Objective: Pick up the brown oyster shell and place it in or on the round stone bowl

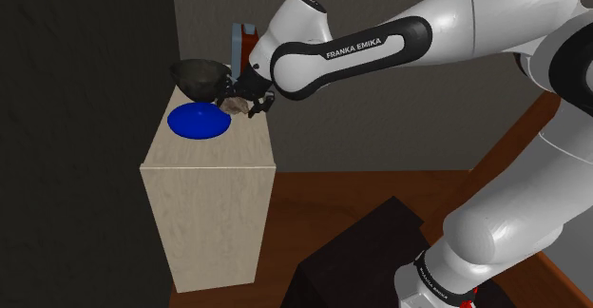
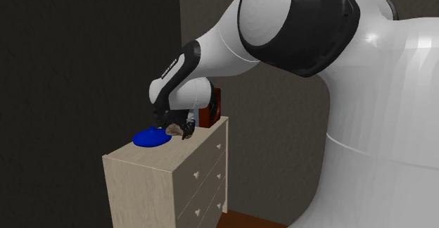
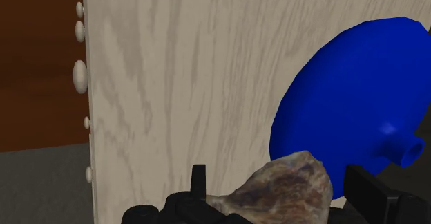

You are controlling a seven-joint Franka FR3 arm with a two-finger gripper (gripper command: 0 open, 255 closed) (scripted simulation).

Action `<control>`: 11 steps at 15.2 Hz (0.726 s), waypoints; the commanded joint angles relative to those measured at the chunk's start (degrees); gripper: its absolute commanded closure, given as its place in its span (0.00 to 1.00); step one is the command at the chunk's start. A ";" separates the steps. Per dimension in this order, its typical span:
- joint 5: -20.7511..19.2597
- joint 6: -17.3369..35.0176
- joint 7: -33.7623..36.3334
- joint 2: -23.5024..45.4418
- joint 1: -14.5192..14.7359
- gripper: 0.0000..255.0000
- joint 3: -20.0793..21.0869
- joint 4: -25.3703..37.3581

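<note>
The brown oyster shell [image 3: 276, 191] is between the two black fingers [image 3: 200, 181] of the gripper [image 3: 273, 181], which are still open around it. The shell is resting on the pale wooden top of a dresser [image 3: 173, 84] and is not yet lifted off it. Just beside the shell and partly overlapped by it in the wrist view, a blue dish [image 3: 352, 98] is laid flat on the dresser top, with a small stub at its edge. Along the dresser's front edge a row of pale knobs [image 3: 79, 74] is seen. In the shoulder view the gripper [image 1: 245, 102] and shell [image 1: 238, 107] are found near the back of the dresser [image 1: 209, 221], the blue dish [image 1: 200, 121] lying towards that view's left. The dark round bowl [image 1: 200, 76] is set just beyond the dish, close to the gripper at that view's left, with no object between shell and bowl. Behind the gripper a blue-grey panel [image 1: 234, 42] and a reddish-brown box [image 1: 250, 32] are stood against the dark grey wall [image 1: 380, 125]. In the second exterior view the shell [image 2: 174, 129] is seen at the blue dish's [image 2: 150, 138] far edge, with the box [image 2: 211, 107] further back
</note>
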 commanded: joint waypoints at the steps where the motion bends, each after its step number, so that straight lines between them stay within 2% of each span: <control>1: 0.00 0.00 0.00 0.00 0.00 1.00 0.00 0.00; 11: 0.47 -0.74 -0.28 -0.43 -0.10 1.00 0.06 0.42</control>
